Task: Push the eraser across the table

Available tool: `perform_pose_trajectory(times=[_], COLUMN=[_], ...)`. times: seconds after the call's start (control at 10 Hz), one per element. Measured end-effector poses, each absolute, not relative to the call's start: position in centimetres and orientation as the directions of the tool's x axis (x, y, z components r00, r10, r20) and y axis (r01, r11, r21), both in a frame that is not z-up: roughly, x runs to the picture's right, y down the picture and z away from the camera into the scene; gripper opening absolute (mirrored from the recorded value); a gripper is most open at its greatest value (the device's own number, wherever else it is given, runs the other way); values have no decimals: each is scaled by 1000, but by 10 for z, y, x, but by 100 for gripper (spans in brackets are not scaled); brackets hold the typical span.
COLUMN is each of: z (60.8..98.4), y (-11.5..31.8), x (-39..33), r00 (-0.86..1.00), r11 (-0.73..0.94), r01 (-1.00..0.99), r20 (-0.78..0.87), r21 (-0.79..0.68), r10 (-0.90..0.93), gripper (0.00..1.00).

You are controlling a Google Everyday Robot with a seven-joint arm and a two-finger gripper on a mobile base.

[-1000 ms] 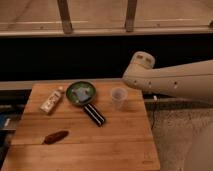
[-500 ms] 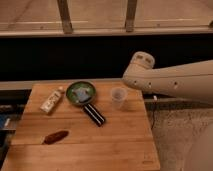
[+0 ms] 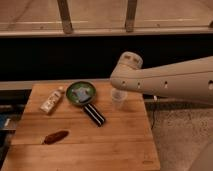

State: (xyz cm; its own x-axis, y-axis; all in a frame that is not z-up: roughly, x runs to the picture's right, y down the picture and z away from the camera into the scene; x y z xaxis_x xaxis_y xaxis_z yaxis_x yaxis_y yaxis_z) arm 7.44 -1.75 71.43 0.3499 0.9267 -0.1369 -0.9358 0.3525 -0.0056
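Nothing is seen moved. Gripper hidden behind white robot arm [image 3: 165, 80], state untellable. Small black striped eraser [image 3: 94, 114] untouched on light-brown wooden surface [image 3: 100, 147]; approach needed.

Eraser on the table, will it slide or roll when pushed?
Likely slides: the eraser is a flat oblong block on the table. Pushed off-centre it may pivot, being long. The pincer is not in view; only the arm shows.
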Motion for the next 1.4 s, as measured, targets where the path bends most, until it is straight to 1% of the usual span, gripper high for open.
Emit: perform_pose_trajectory(times=[0.4,0.9,1.1,1.4], z=[718,745,750,751], y=[-5,31,38,39], x=[48,2,-6,-6], r00=[416,491,498,498], r11=[405,422,415,414], r01=[-909,-858,-849,-849], r20=[-158,-224,-236,-238], r21=[-102,-292,-327,-328], r10=[895,842,834,834], gripper=[0,0,0,0])
